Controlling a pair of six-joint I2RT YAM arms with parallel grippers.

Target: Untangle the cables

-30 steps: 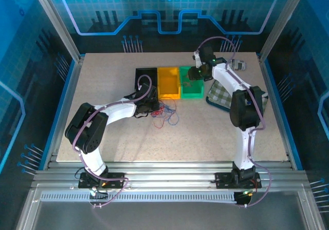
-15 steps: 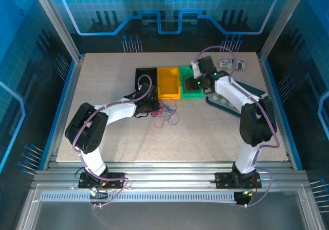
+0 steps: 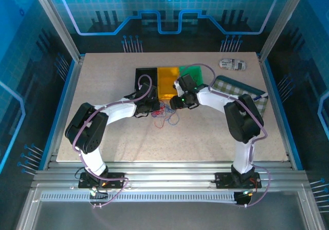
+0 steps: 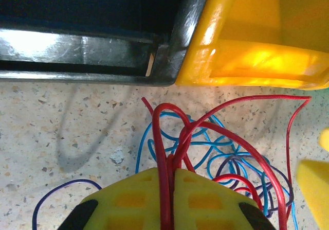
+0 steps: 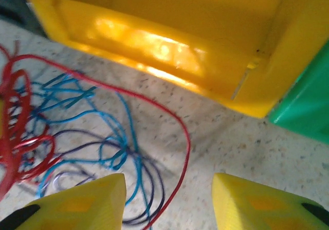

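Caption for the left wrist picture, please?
Left claw pinches a red cable of the tangle, near black bin and yellow bin.

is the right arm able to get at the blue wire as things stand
Likely yes. The right gripper is open, and the blue wire lies uncovered just ahead of it; a red wire loops alongside and might get caught too.
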